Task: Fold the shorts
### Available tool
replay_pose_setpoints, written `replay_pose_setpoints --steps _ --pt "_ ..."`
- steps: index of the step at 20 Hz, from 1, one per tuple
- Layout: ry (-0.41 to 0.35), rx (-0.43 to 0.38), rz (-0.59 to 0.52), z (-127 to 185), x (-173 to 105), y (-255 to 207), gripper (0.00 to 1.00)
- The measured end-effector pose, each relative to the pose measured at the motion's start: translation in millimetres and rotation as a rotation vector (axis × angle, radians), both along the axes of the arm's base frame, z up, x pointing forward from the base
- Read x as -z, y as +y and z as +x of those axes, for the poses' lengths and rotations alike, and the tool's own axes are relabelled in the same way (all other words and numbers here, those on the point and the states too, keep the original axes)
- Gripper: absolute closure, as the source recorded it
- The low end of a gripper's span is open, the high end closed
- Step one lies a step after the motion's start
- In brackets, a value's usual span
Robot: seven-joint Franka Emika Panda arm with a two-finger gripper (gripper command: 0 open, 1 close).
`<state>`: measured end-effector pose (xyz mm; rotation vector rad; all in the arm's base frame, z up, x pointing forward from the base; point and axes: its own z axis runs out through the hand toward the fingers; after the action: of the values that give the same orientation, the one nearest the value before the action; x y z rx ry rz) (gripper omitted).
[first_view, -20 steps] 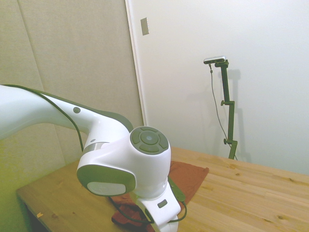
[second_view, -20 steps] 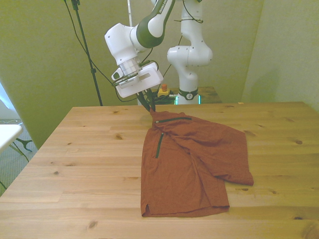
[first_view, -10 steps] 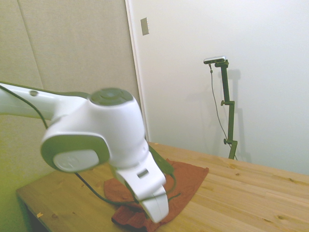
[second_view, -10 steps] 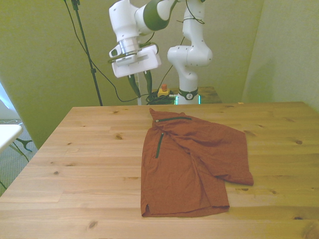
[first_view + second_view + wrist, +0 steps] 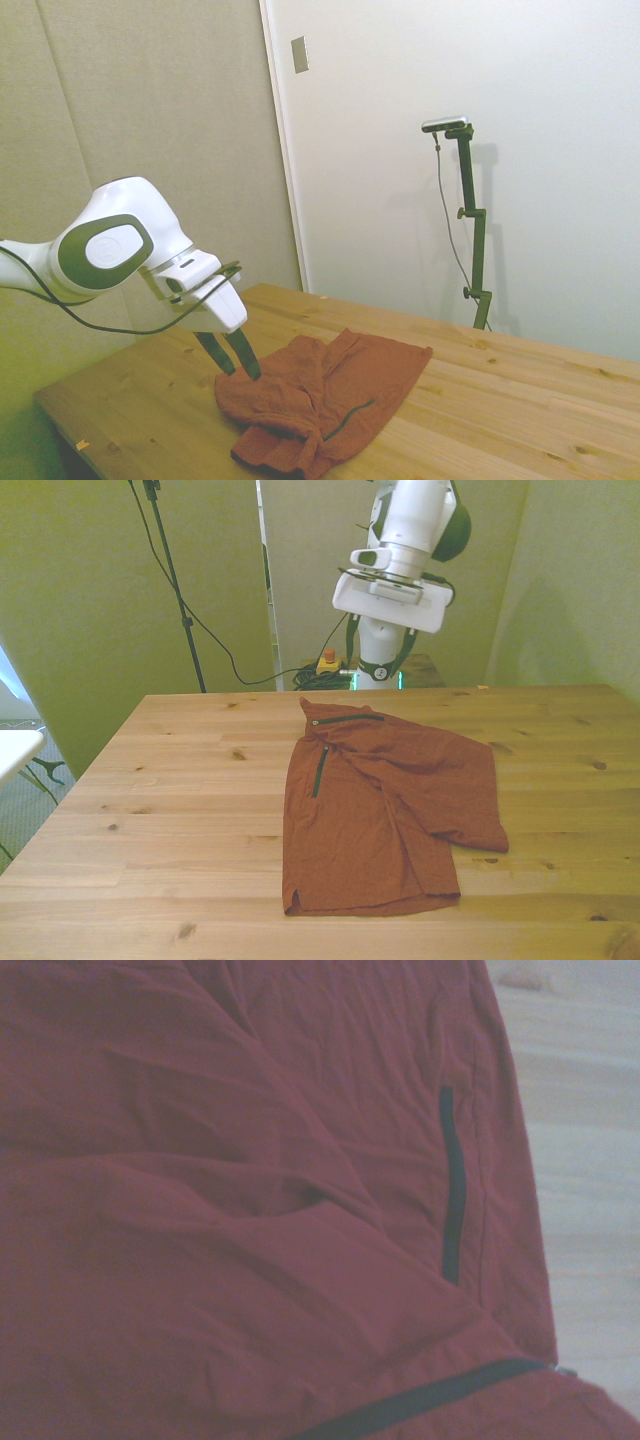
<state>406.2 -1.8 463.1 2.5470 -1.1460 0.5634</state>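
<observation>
The rust-brown shorts [image 5: 388, 815] lie spread on the wooden table [image 5: 180, 810], wrinkled and partly doubled over: one leg runs toward the near edge in the front view, the other angles off toward the front view's right. Two dark zipper lines [image 5: 320, 770] show near the waist end, one running along the length of the cloth, the other across it by the far corner. In the side view the shorts [image 5: 325, 400] sit bunched away from the table's [image 5: 520, 400] corners, the fabric rumpled and rolled at the front. The wrist view is filled almost wholly by the shorts [image 5: 250, 1210], with a zipper [image 5: 452, 1185] and a strip of bare table [image 5: 590, 1160] beside the hem (the cloth there looks darker and a little blurred).

The room has plain pale walls, a padded panel on one side and a white door frame behind the table in the side view.

The white arm holds the gripper [image 5: 229, 355] raised above the table, clear of the cloth, over the far end of the shorts in the front view [image 5: 378, 648]. Its two dark fingers [image 5: 245, 355] point downward, apart, with nothing between them.
</observation>
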Motion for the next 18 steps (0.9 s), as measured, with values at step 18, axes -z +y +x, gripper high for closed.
replay_pose_setpoints --steps 18 --pt "0.024 -0.222 -0.326 15.9 106.8 151.8 0.0"
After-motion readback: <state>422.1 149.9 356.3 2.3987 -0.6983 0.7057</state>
